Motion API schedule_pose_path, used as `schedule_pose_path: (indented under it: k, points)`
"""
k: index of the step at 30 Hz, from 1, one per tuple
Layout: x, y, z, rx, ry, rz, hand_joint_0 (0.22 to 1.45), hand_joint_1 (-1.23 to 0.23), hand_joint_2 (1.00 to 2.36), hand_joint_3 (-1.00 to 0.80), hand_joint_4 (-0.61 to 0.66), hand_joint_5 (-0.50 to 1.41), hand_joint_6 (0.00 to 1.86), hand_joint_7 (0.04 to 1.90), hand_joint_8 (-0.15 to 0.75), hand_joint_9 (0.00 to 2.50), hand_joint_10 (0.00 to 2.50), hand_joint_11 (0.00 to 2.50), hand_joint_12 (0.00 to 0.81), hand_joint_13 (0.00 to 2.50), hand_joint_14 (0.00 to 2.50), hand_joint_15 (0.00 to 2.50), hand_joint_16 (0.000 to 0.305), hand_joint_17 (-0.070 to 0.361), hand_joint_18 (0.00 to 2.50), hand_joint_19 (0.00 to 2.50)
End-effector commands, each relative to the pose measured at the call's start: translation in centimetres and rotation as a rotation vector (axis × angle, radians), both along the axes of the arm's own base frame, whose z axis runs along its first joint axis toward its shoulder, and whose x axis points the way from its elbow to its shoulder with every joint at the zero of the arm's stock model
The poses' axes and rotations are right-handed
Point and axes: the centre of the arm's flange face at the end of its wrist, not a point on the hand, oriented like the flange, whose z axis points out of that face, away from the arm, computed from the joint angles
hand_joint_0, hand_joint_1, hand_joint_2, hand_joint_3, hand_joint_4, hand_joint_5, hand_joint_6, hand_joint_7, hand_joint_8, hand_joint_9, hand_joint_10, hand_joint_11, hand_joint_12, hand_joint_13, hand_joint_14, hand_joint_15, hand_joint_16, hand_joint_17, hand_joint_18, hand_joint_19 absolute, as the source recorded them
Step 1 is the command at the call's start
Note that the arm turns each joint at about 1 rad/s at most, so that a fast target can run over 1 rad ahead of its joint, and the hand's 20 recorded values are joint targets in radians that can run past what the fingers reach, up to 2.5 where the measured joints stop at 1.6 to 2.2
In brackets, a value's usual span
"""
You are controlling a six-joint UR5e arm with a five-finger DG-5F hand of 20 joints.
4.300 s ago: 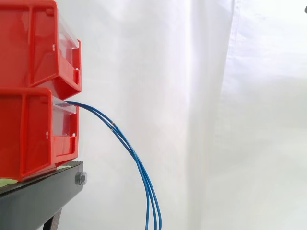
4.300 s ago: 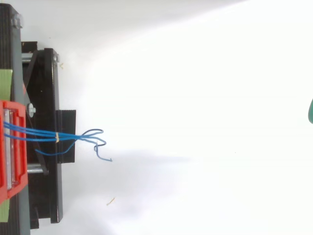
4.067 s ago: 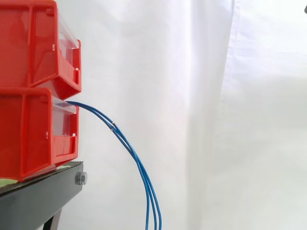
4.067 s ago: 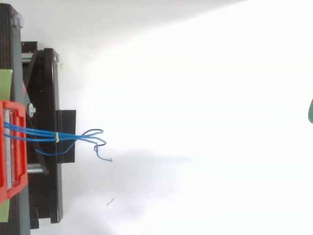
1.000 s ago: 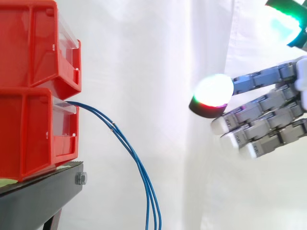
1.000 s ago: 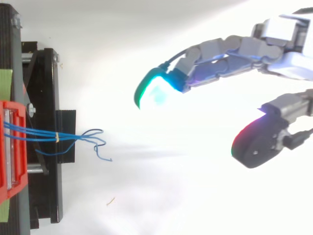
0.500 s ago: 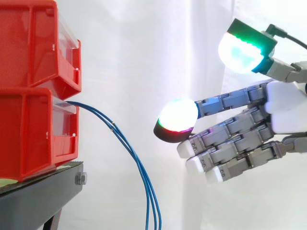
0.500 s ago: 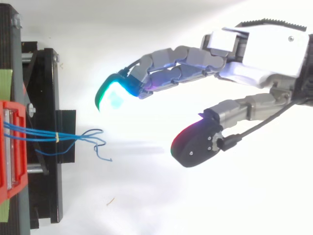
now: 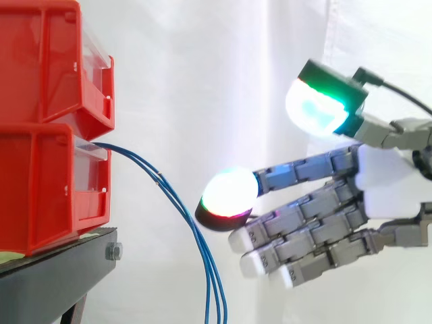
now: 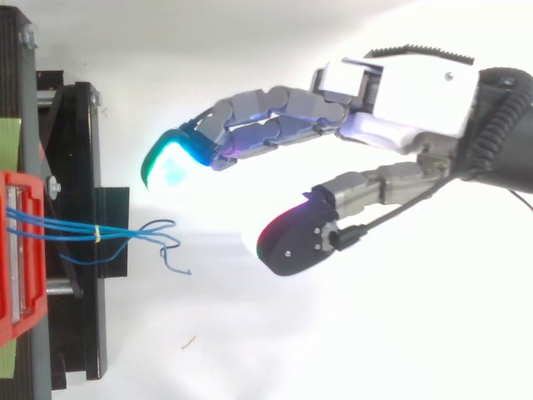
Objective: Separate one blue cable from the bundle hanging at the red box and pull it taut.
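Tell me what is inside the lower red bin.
The blue cables run out of the front of the lower red bin; its side wall hides their ends and anything else inside.

bins (image 9: 47, 175) red | cables (image 9: 169, 191) blue | stand (image 9: 61, 273) blk | curtain (image 9: 202, 81) wht | fingers (image 9: 307, 169) gry

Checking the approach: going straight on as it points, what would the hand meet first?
Likely the blue cables, ahead of the hand; seen from above, they may slip between fingers and thumb.
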Motion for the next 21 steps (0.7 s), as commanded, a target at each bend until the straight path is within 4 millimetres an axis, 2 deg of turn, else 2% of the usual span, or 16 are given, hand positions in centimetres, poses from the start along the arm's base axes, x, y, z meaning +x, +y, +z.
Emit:
schedule_pose_path:
  k: [1,7,11,21]
  points:
    - [0.8,-0.2,-1.1,0.02,-0.005,-0.002,0.49,-0.61,1.0,-0.5,0.18,-0.21,0.5,0.75,0.3,0.53,0.0,0.17,0.359,0.5,0.01,0.14,0.043,0.097,0.39,0.21]
    - [1.7,-0.3,-2.2,0.035,-0.005,-0.008,0.49,-0.61,1.0,-0.5,0.19,-0.21,0.5,0.75,0.301,0.54,0.0,0.17,0.359,0.5,0.0,0.14,0.043,0.096,0.39,0.21]
    - [2.8,0.1,-2.0,0.072,-0.022,0.018,0.49,-0.61,1.0,-0.5,0.19,-0.21,0.5,0.75,0.303,0.54,0.0,0.17,0.358,0.5,0.0,0.14,0.043,0.096,0.39,0.21]
    - [3.0,0.0,-1.8,0.073,-0.041,0.026,0.49,-0.61,1.0,-0.5,0.21,-0.2,0.5,0.76,0.308,0.56,0.0,0.17,0.357,0.5,0.0,0.14,0.043,0.096,0.39,0.22]
